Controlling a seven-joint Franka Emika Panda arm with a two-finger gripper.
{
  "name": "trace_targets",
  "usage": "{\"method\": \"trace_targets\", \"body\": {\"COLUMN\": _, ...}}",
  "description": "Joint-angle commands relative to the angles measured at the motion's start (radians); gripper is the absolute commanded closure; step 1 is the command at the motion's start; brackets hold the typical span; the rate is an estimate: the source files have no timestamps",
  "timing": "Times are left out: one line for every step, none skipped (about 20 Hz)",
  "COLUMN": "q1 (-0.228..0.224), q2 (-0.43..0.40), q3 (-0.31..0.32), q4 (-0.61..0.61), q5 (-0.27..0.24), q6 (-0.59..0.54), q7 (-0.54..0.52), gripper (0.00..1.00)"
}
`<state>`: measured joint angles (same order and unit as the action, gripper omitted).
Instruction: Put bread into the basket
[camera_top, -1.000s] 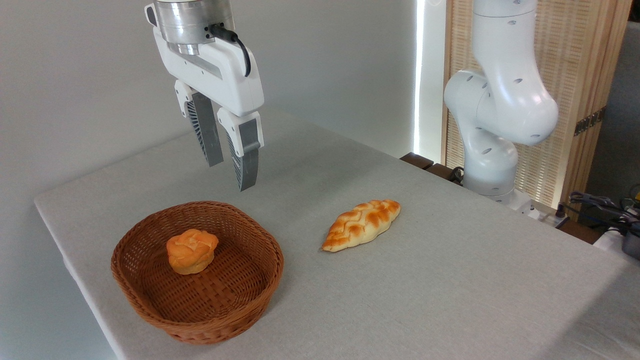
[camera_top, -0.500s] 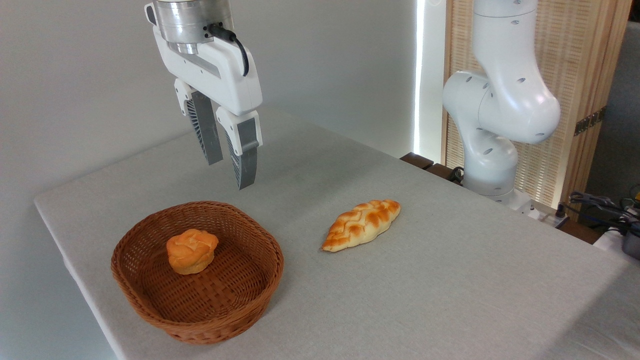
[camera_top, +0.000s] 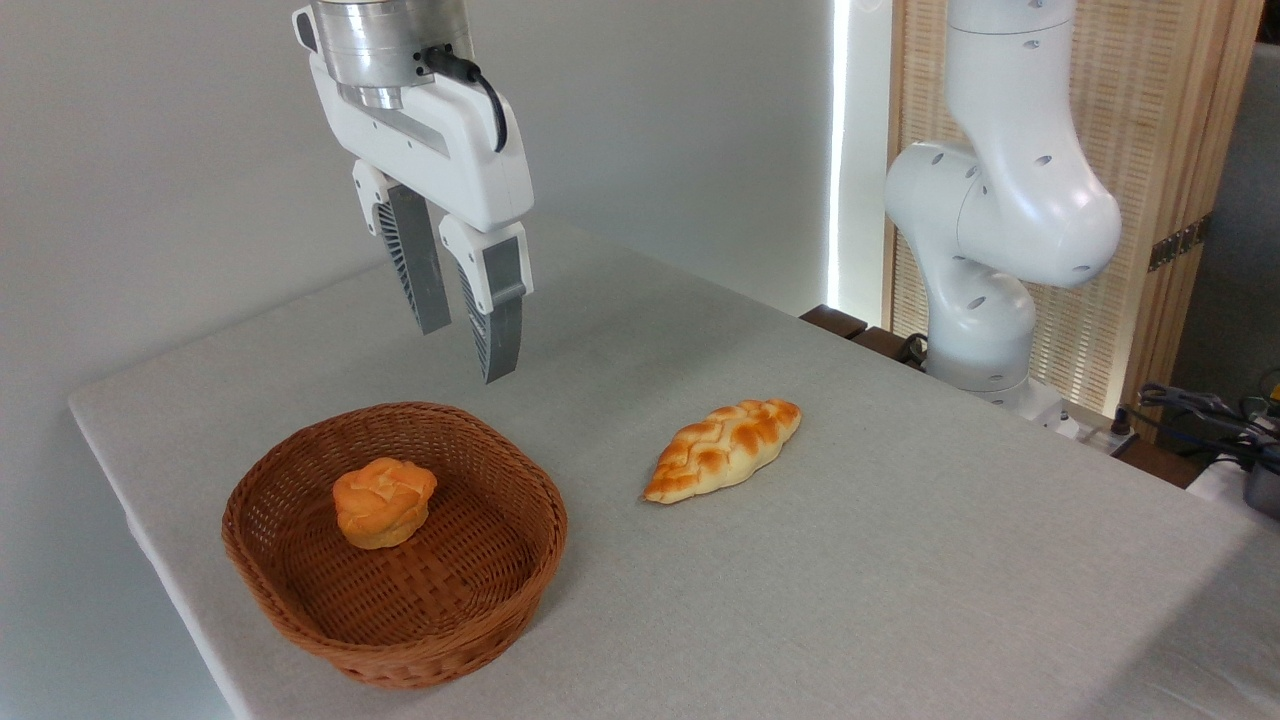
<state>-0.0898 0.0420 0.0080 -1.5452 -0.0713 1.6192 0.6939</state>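
So on the left, near side of the grey cloth-covered table there's a brown woven wicker basket, shallow and kind of oval. The small round golden-orange bun with the lumpy cracked top is sitting inside it, on the basket floor a bit toward the far-left part of the bowl, not touching the rim as far as I can see. So the bread is in the basket.

Above the basket's far-right edge hangs the white two-finger gripper, well clear of the bun and the wicker. Its grey ribbed fingers point down and are spread fully open, with a wide gap between them and nothing held, so it's parted and empty. A black cable runs along the top of the gripper body, under the shiny metal wrist.

Moving right, a longer braided loaf with pointed ends and pale and browned patches lies flat on the table around the middle, well apart from the basket, angled so its far end points right.

Far right, the white robot arm base and joints stand just past the table's far edge, in front of a light wooden slatted screen. Some dark cables sit at the right edge.
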Motion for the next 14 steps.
{"method": "trace_targets", "body": {"q1": 0.012, "q2": -0.016, "q3": -0.011, "q4": -0.006, "q5": 0.033, "q6": -0.024, "q7": -0.016, "gripper": 0.00}}
{"method": "trace_targets", "body": {"q1": 0.012, "q2": -0.016, "q3": -0.011, "q4": -0.006, "q5": 0.035, "q6": -0.024, "q7": -0.016, "gripper": 0.00}}
{"method": "trace_targets", "body": {"q1": 0.012, "q2": -0.016, "q3": -0.011, "q4": -0.007, "q5": 0.035, "q6": -0.024, "q7": -0.013, "gripper": 0.00}}
{"method": "trace_targets", "body": {"q1": 0.012, "q2": -0.016, "q3": -0.011, "q4": -0.007, "q5": 0.038, "q6": -0.027, "q7": -0.014, "gripper": 0.00}}
{"method": "trace_targets", "body": {"q1": 0.012, "q2": -0.016, "q3": -0.011, "q4": -0.007, "q5": 0.039, "q6": -0.028, "q7": -0.016, "gripper": 0.00}}
{"method": "trace_targets", "body": {"q1": 0.012, "q2": -0.016, "q3": -0.011, "q4": -0.007, "q5": 0.039, "q6": -0.030, "q7": -0.016, "gripper": 0.00}}
{"method": "trace_targets", "body": {"q1": 0.012, "q2": -0.016, "q3": -0.011, "q4": -0.007, "q5": 0.039, "q6": -0.031, "q7": -0.016, "gripper": 0.00}}
{"method": "trace_targets", "body": {"q1": 0.012, "q2": -0.016, "q3": -0.011, "q4": -0.007, "q5": 0.039, "q6": -0.033, "q7": -0.016, "gripper": 0.00}}
{"method": "trace_targets", "body": {"q1": 0.012, "q2": -0.016, "q3": -0.011, "q4": -0.007, "q5": 0.041, "q6": -0.039, "q7": -0.014, "gripper": 0.00}}
{"method": "trace_targets", "body": {"q1": 0.012, "q2": -0.016, "q3": -0.010, "q4": -0.006, "q5": 0.041, "q6": -0.045, "q7": -0.014, "gripper": 0.00}}
{"method": "trace_targets", "body": {"q1": 0.012, "q2": -0.016, "q3": -0.011, "q4": -0.007, "q5": 0.041, "q6": -0.047, "q7": -0.014, "gripper": 0.00}}
{"method": "trace_targets", "body": {"q1": 0.012, "q2": -0.016, "q3": -0.011, "q4": -0.006, "q5": 0.041, "q6": -0.047, "q7": -0.014, "gripper": 0.00}}
{"method": "trace_targets", "body": {"q1": 0.012, "q2": -0.016, "q3": -0.010, "q4": -0.006, "q5": 0.042, "q6": -0.047, "q7": -0.014, "gripper": 0.00}}
{"method": "trace_targets", "body": {"q1": 0.012, "q2": -0.016, "q3": -0.010, "q4": -0.006, "q5": 0.042, "q6": -0.047, "q7": -0.014, "gripper": 0.00}}
